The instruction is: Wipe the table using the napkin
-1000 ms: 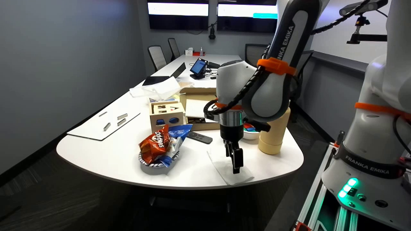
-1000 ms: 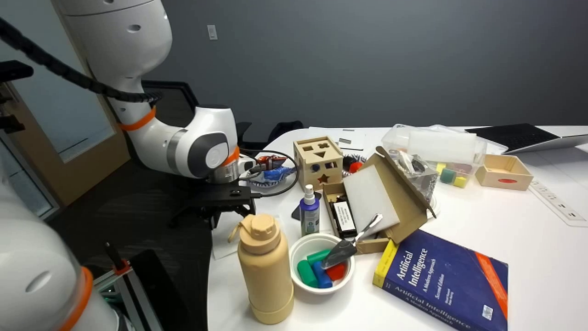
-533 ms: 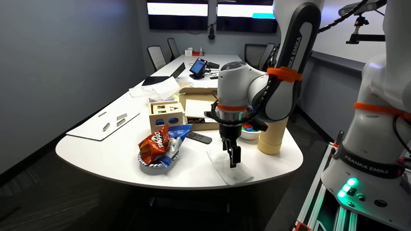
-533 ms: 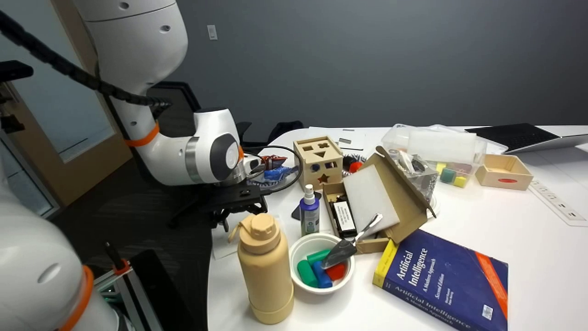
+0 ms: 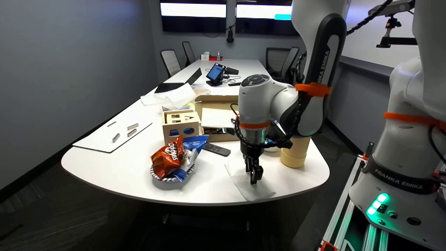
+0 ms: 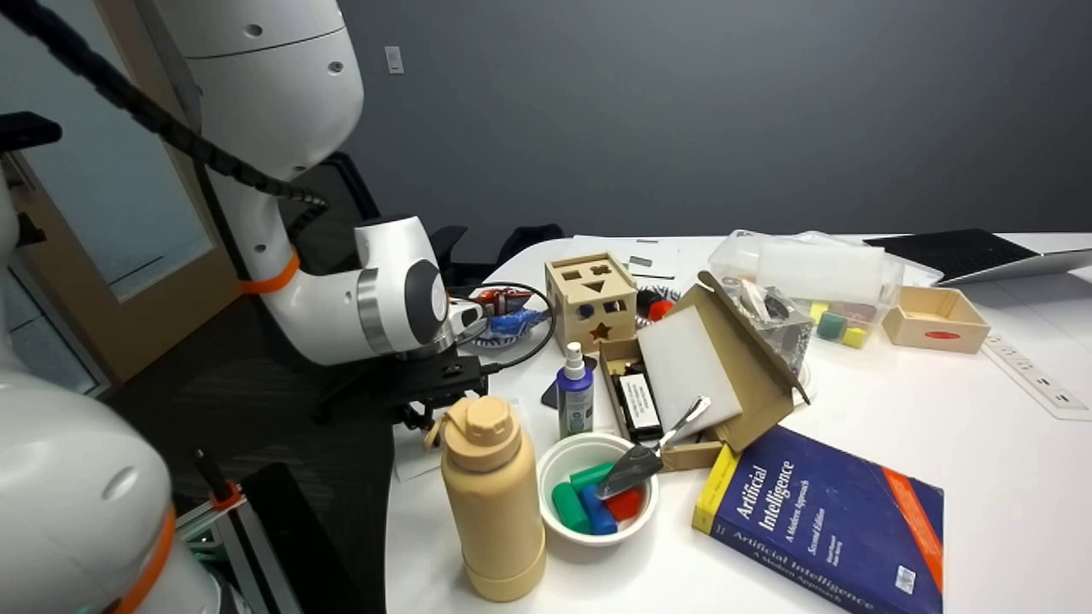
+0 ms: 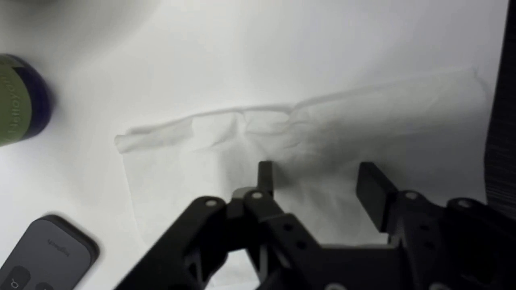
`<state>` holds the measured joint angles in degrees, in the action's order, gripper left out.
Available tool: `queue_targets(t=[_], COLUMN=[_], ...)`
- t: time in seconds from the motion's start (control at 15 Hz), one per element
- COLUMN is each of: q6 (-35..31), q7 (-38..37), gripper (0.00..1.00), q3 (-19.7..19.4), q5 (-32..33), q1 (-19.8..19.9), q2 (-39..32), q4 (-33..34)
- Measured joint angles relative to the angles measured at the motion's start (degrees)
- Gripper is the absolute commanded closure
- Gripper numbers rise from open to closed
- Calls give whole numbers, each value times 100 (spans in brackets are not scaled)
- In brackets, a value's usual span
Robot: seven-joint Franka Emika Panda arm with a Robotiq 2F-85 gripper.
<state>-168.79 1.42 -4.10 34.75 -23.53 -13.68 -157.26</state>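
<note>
table (image 5: 116, 170) edge: napkin (image 7: 308, 149) beside, gap to basket (image 5: 165, 179) (gripper (image 7: 316, 173) spread over napkin)

In both exterior views the white table (image 5: 118, 165) is brightly lit, whereas the floor (image 5: 87, 223) is so dark that little detail survives. At the far end, 2 screens (image 5: 193, 17) carry glaring pale bands, and a faint bluish glow tints the top of the gray wall (image 5: 80, 69) at left. The base lights (image 5: 377, 204), at right, are overexposed to near-white within a green halo. A soft gray shadow lies just beneath the basket (image 5: 167, 179). The title of the book (image 6: 845, 512) is legible. The wrist view is dimmer and softer: diffuse shadow darkens the napkin (image 7: 169, 177) around the gripper (image 7: 314, 181), and lettering on the remote (image 7: 48, 262) and the purple bottle (image 7: 24, 100) is blurred.
</note>
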Motion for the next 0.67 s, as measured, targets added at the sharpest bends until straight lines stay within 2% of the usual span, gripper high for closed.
queue_targets(t=[0.13,0.2,0.27,0.67], q6=[-65,-88,-100,-166], q7=[-163,-245,-309,-618], gripper=[84,95,100,100], q3=[-128,-187,-246,-591], q5=[124,177,215,426], q1=[-124,-184,-243,-517], q2=[-54,-64,-73,-69], q4=[1,1,2,14])
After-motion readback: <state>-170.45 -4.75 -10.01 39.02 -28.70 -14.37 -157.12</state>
